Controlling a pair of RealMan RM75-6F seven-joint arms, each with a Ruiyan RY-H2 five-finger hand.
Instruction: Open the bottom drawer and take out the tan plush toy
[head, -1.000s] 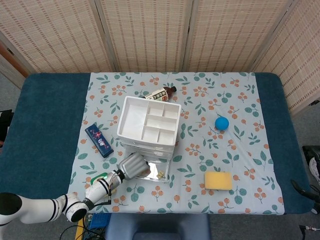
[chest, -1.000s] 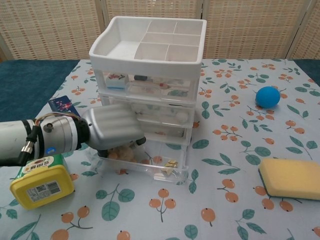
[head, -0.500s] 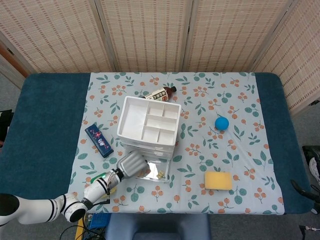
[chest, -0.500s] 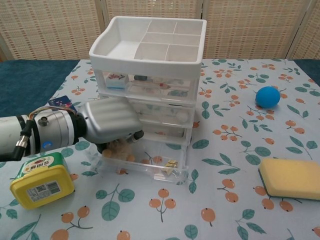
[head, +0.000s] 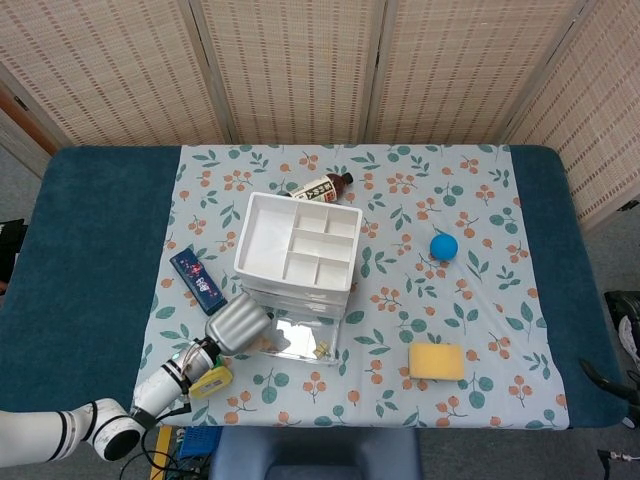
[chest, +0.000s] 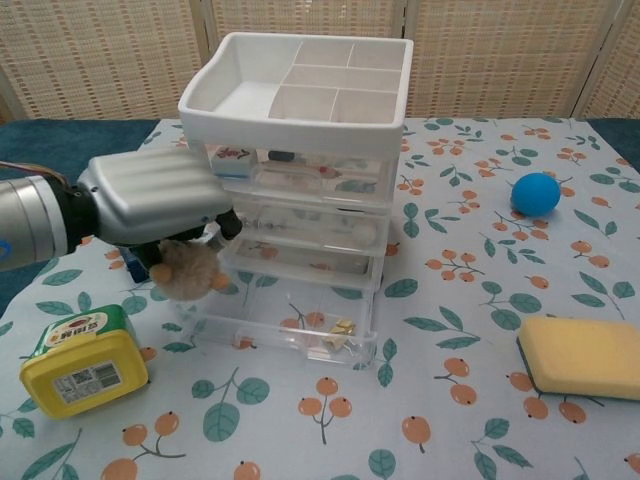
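Observation:
The white drawer unit (chest: 300, 150) (head: 296, 250) stands mid-table with its clear bottom drawer (chest: 290, 335) (head: 303, 342) pulled out. My left hand (chest: 155, 205) (head: 236, 325) hangs in the air left of the drawers and grips the tan plush toy (chest: 188, 272), which shows below its fingers, clear of the drawer. A few small items remain in the open drawer. In the head view the toy is hidden under the hand. My right hand shows only at the right edge of the head view.
A yellow-lidded tub (chest: 82, 358) (head: 211, 378) sits at the front left below my hand. A dark blue box (head: 197, 281), a brown bottle (head: 322, 187), a blue ball (chest: 535, 193) (head: 444, 246) and a yellow sponge (chest: 583, 356) (head: 436, 361) lie around the drawers.
My left hand has lifted out of the bottom drawer and moved up and to the left, carrying the tan plush toy with it.

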